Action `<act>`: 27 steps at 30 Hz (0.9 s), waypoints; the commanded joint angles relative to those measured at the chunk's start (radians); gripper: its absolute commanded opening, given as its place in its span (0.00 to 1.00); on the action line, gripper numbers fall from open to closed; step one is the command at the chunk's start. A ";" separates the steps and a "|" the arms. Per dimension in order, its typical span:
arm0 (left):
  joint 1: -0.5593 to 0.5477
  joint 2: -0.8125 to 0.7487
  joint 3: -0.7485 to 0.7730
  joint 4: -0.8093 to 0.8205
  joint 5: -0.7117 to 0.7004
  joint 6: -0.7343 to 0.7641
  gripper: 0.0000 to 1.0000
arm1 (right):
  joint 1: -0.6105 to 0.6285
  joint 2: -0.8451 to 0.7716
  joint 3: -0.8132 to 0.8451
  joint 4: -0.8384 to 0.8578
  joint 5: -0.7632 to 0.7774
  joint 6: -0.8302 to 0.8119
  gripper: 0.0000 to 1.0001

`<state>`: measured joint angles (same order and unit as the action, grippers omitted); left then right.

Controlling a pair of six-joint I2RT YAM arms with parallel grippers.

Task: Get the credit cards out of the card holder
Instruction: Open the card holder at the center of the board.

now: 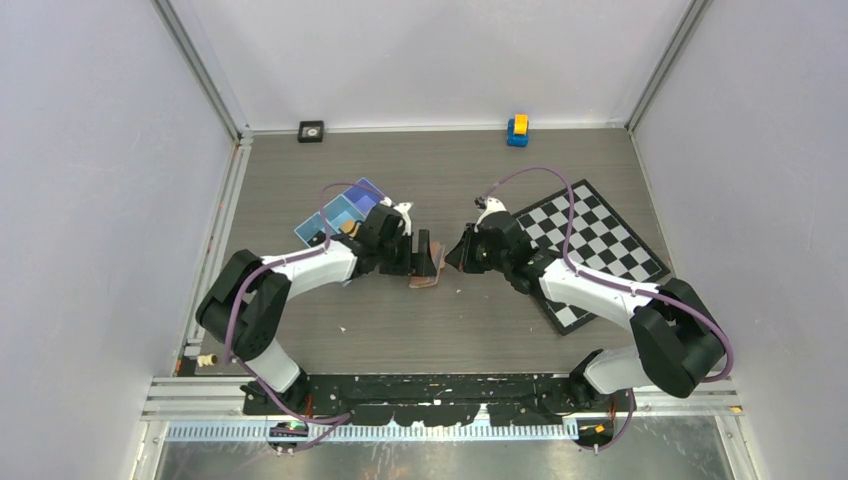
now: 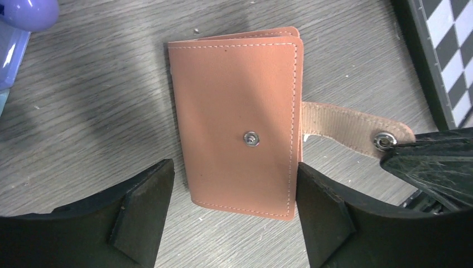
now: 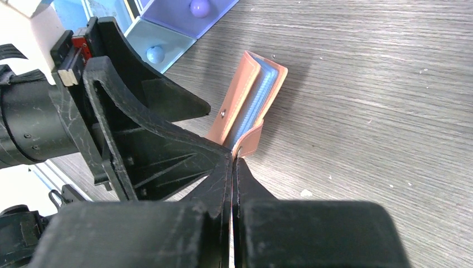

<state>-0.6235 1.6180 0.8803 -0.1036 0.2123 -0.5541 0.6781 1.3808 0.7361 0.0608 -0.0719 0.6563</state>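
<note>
Fingers (image 2: 139,215) of the left gripper (image 2: 233,187) stand wide apart, one at each side of the folded brown wallet (image 2: 234,106) near the middle of the table (image 1: 400,330), holding nothing. The right gripper (image 3: 232,159) is pinched shut on the wallet's snap strap (image 2: 346,125). Pale blue cards (image 3: 254,100) sit inside the wallet. Behind lie a blue tray (image 1: 340,212), left, and a checkered board (image 1: 600,240), right.

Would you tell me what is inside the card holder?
Between the covers of the card holder, thin bluish edges of cards show; their faces and count are covered by the leather.
</note>
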 commanded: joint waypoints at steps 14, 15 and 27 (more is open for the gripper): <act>0.090 -0.070 -0.078 0.180 0.182 -0.085 0.52 | -0.004 -0.024 0.021 -0.033 0.135 0.003 0.00; 0.094 -0.075 -0.081 0.181 0.182 -0.084 0.47 | -0.004 -0.025 0.025 -0.039 0.143 0.004 0.01; 0.096 -0.103 -0.079 0.130 0.091 -0.041 0.00 | -0.041 -0.049 0.030 -0.112 0.183 0.022 0.01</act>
<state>-0.5335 1.5284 0.8021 0.0391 0.3378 -0.6182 0.6521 1.3804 0.7364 -0.0532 0.0811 0.6609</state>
